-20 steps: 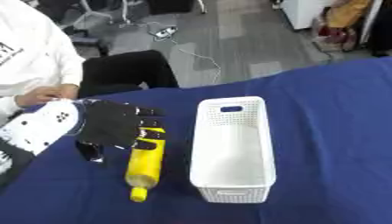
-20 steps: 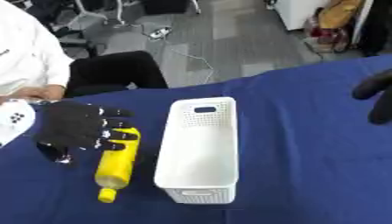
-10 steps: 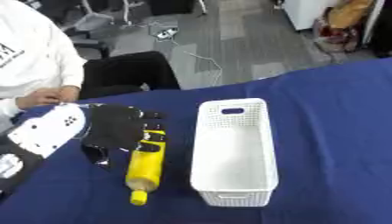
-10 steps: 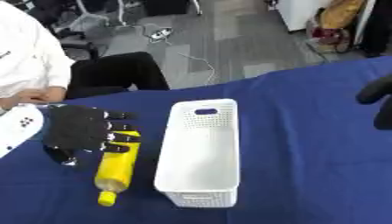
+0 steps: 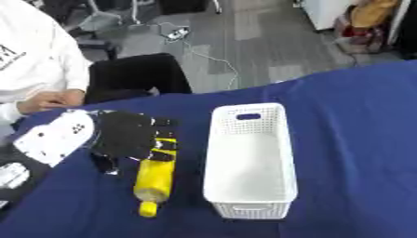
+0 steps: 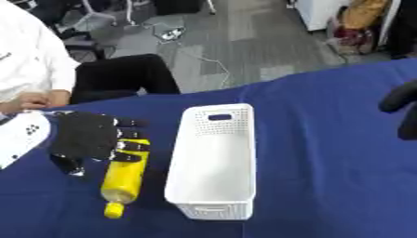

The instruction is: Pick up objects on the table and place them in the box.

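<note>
A yellow bottle lies on the blue table, cap toward me, just left of the white slotted box. My left hand hovers over the bottle's far end, palm down, its fingers reaching onto the bottle's upper part and slightly bent, not closed round it. The box is empty. My right hand shows only as a dark blurred shape at the right edge of the right eye view, well away from the box; its pose is unclear.
A person in a white top sits beyond the table's far left edge, a hand resting near the edge. The blue cloth stretches wide to the right of the box.
My left hand has shifted slightly over the bottle's far end. The view has tilted a little; bottle and box stay in place.
</note>
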